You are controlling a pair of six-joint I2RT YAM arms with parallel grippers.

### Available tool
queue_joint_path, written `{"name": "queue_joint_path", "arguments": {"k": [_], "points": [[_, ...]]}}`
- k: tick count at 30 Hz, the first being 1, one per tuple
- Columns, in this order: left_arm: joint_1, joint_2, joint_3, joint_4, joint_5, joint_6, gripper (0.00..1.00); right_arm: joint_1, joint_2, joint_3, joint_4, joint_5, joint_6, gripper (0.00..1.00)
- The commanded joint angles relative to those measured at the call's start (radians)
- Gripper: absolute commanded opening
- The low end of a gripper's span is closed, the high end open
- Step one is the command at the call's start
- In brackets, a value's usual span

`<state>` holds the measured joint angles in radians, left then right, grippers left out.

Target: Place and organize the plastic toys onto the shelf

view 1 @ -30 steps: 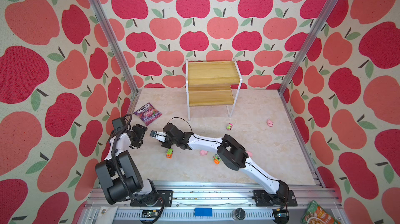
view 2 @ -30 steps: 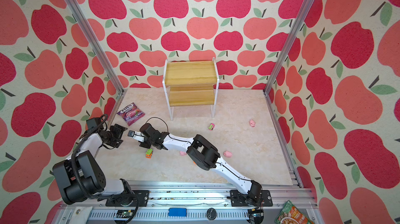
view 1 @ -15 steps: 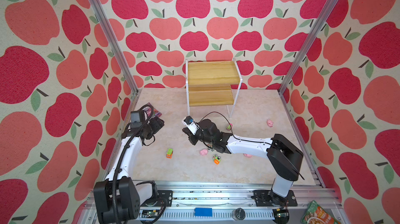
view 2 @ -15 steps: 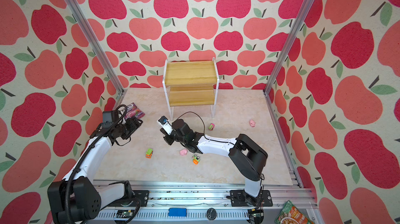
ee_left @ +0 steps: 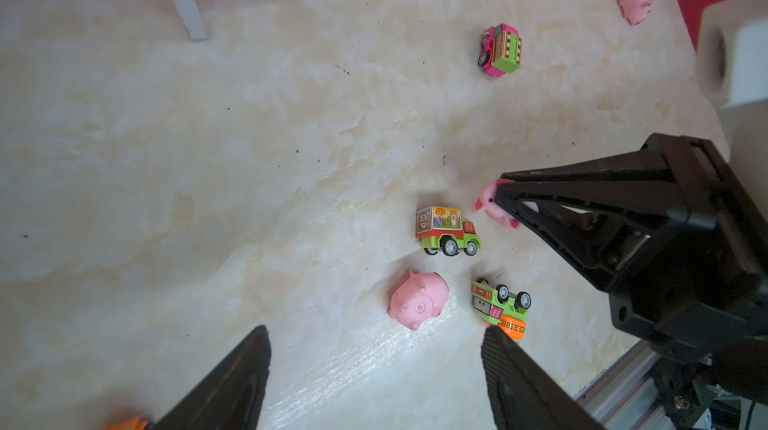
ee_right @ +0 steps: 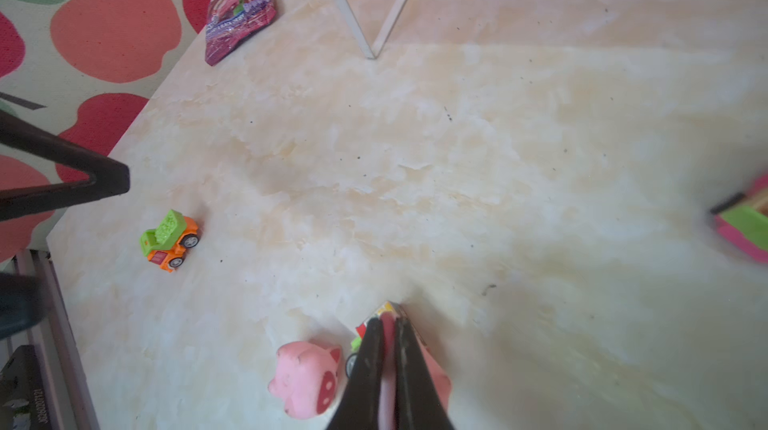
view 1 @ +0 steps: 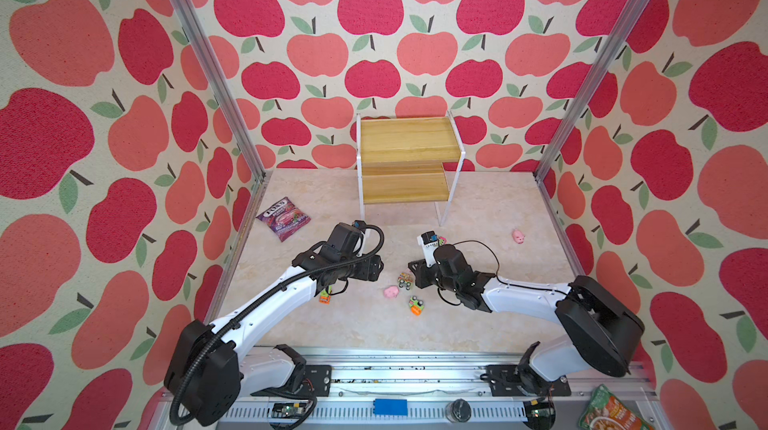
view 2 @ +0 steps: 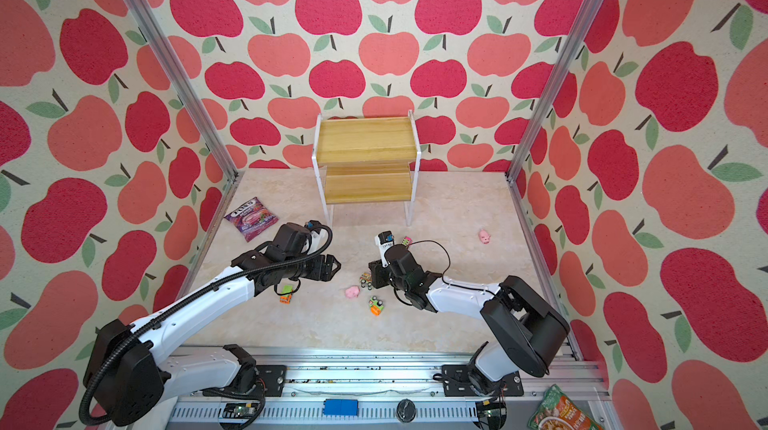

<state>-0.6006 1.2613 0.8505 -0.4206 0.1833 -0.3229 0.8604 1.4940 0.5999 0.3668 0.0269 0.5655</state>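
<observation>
Left wrist view: pig [ee_left: 417, 299] snout faces open left tool [ee_left: 376, 334]; right tool [ee_left: 500, 191] closed.

My arms are white shells, left [view 1: 282, 299] and right [view 1: 528, 295], jointed by bulky black housings. A ribbed black hose [view 1: 183, 378] trails back from my left claw [view 1: 377, 268]. A thin black cable [view 1: 494, 255] loops behind my right claw [view 1: 413, 276], and a white block [view 1: 428, 241] with small dark lettering sits beside it. My fingers [ee_left: 511, 386] are black, triangular and finely ribbed inside.
</observation>
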Motion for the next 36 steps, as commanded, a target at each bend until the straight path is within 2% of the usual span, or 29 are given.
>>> {"name": "queue_joint_path", "arguments": {"k": [1, 4, 7, 11, 17, 23, 28, 36], "points": [[-0.034, 0.054, 0.035, 0.053, 0.010, 0.024, 0.83, -0.031, -0.021, -0.052, 0.018, -0.025, 0.152, 0.10], [-0.055, 0.101, 0.068, 0.058, 0.034, 0.027, 0.84, -0.044, -0.024, -0.063, -0.010, -0.032, 0.178, 0.11], [-0.059, 0.126, 0.092, 0.056, 0.062, 0.031, 0.84, -0.052, -0.039, -0.065, -0.076, -0.004, 0.185, 0.16], [-0.058, 0.142, 0.135, 0.020, 0.101, 0.050, 0.85, -0.063, -0.078, -0.060, -0.206, 0.078, 0.172, 0.29], [-0.036, 0.166, 0.247, -0.108, 0.147, 0.112, 0.87, -0.086, -0.154, -0.045, -0.375, 0.223, 0.101, 0.42], [0.018, 0.155, 0.293, -0.182, 0.177, 0.122, 0.88, -0.087, -0.239, 0.004, -0.550, 0.340, -0.014, 0.45], [0.050, 0.156, 0.328, -0.265, 0.162, 0.151, 0.88, -0.038, -0.303, 0.018, -0.527, 0.312, -0.124, 0.45], [0.132, 0.145, 0.280, -0.200, 0.224, 0.146, 0.88, 0.130, -0.099, 0.194, -0.629, 0.397, -0.179, 0.43]]}}
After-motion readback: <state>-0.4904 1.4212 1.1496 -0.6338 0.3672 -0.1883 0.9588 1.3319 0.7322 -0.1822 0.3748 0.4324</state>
